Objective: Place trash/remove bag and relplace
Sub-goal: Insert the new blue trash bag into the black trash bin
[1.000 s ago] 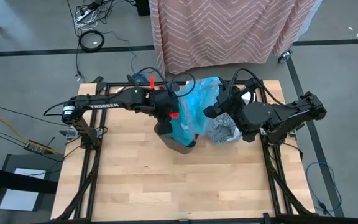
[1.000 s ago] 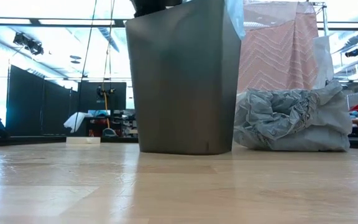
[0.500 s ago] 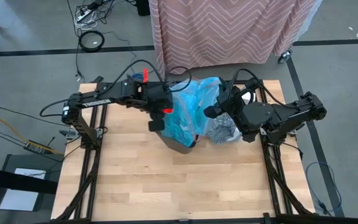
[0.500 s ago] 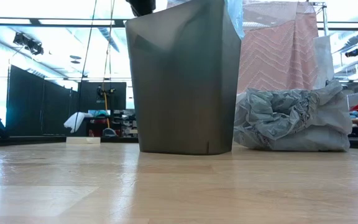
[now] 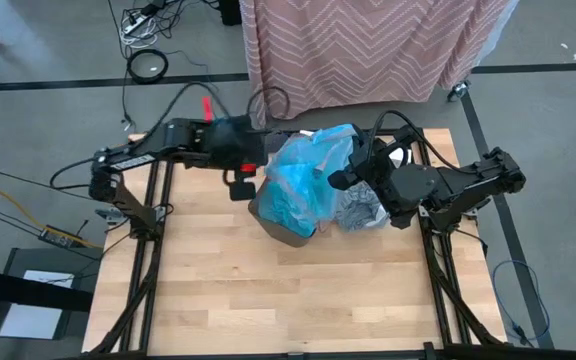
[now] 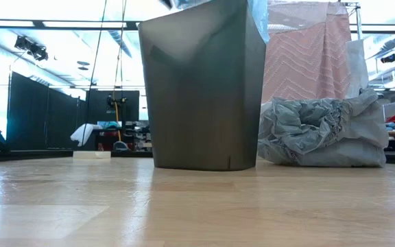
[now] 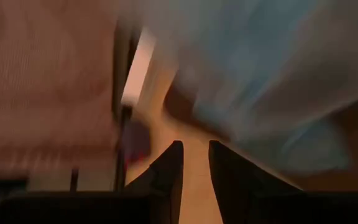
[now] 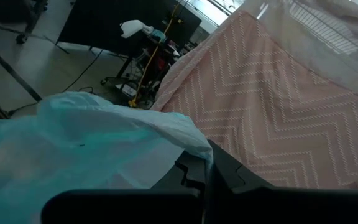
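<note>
A dark grey bin (image 5: 280,232) (image 6: 204,82) stands upright mid-table, and a bright blue plastic bag (image 5: 303,180) is draped over its top. The grey translucent liner (image 5: 363,212) (image 6: 321,134) lies crumpled on the table to the right of the bin. My right gripper (image 5: 340,178) (image 8: 207,167) is at the blue bag's right side and shut on it. My left gripper (image 5: 236,186) (image 7: 195,168) hovers just left of the bin with its fingers a little apart and nothing between them. No trash scraps are in view. My right gripper pinches the blue bag's upper edge (image 8: 194,144) between its two fingers, coming level from the table's right side. The bag spreads away from the fingers over the bin's top; one layer or several, I cannot tell.
A pink zigzag-patterned cloth (image 5: 368,50) hangs beyond the far edge. Cables lie on the floor at far left (image 5: 148,65). Bare wood (image 5: 288,300) stretches in front of the bin toward the near edge.
My left gripper has drawn back out of the blue bag at the bin's top and moved toward the table's left edge, and it stands clear of the bin now. The blue bag stays over the bin's top. The right arm, the bin and the grey liner have kept still.
</note>
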`<state>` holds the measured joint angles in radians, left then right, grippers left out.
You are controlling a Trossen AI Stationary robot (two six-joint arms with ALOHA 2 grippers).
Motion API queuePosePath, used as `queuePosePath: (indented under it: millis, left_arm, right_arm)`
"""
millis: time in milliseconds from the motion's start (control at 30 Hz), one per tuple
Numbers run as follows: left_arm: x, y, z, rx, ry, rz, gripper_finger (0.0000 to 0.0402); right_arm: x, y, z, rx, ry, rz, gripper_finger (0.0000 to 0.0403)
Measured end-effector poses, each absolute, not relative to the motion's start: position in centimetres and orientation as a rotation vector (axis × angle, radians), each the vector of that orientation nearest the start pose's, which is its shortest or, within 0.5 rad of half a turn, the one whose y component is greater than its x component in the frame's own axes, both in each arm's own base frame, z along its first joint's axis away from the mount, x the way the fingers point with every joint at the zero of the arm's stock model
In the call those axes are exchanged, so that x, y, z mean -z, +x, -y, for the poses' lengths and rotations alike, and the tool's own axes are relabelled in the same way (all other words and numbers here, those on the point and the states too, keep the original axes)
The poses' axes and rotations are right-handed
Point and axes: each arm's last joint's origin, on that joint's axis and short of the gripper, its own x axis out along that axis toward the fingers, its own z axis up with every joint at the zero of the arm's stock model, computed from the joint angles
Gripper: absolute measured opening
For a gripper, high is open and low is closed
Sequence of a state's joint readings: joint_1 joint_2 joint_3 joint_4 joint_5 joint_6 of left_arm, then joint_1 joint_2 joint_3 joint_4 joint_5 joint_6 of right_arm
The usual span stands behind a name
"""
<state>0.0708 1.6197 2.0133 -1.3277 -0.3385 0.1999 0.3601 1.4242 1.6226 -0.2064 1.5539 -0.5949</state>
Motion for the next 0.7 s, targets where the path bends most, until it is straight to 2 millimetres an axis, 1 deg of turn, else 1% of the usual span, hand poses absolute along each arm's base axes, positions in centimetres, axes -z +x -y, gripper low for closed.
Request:
queuePosePath:
  millis: [133, 200, 300, 367, 467, 567, 633, 700]
  left_arm:
    - [-46.2, 28.2, -1.3, -0.129, 0.379, -0.786, 0.0071]
    - [-47.1, 27.4, -0.6, -0.091, 0.416, -0.729, 0.0062]
    - [-48.1, 26.0, 0.3, -0.057, 0.459, -0.682, 0.0049]
    - [-48.5, 25.3, 0.5, -0.055, 0.469, -0.666, 0.0041]
    - [-48.6, 24.3, 0.6, -0.041, 0.479, -0.687, 0.0037]
    - [-48.3, 23.6, 0.9, 0.013, 0.488, -0.716, 0.0037]
    - [-47.5, 23.5, 1.3, 0.048, 0.507, -0.734, 0.0037]
    - [-46.0, 23.5, 1.5, 0.078, 0.536, -0.783, 0.0037]
  right_arm:
    - [-47.1, 27.0, -7.1, 1.154, -0.534, -0.363, 0.0]
    - [-47.1, 27.0, -7.1, 1.153, -0.537, -0.365, 0.0]
    - [-47.0, 27.1, -7.1, 1.152, -0.541, -0.368, 0.0]
    - [-47.0, 27.1, -7.1, 1.153, -0.541, -0.368, 0.0]
    - [-47.0, 27.1, -7.0, 1.155, -0.54, -0.368, 0.0]
    - [-47.0, 27.1, -7.0, 1.153, -0.538, -0.365, 0.0]
    - [-47.0, 27.1, -7.0, 1.154, -0.529, -0.359, 0.0]
    - [-47.0, 27.1, -7.0, 1.154, -0.527, -0.358, 0.0]
